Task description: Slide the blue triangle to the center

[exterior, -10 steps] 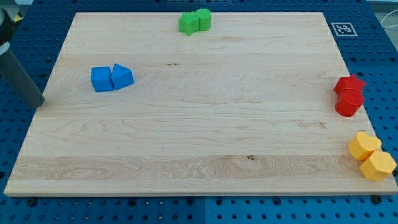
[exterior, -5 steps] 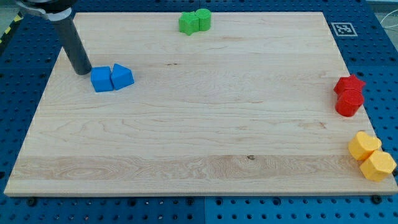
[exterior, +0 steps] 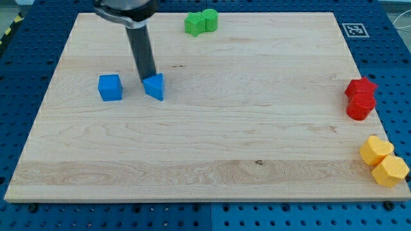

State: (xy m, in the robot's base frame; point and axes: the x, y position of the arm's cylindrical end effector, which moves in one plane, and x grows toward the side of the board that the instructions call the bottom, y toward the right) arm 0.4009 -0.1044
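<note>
The blue triangle point(exterior: 155, 86) lies on the wooden board point(exterior: 205, 128), left of the middle and toward the view's top. My tip point(exterior: 146, 79) touches the triangle's upper left side. The dark rod rises from there to the view's top edge. A blue cube point(exterior: 110, 87) sits apart to the triangle's left, with a gap between them.
Two green blocks point(exterior: 201, 22) sit together at the board's top edge. A red star block point(exterior: 361, 87) and a red cylinder point(exterior: 360, 106) sit at the right edge. Two yellow blocks point(exterior: 383, 160) sit at the lower right corner. A marker tag point(exterior: 353, 29) is at the top right.
My tip swept from the board's left edge rightward, past the blue cube, to the triangle. The triangle slid to the right, away from the cube. The cube shifted slightly.
</note>
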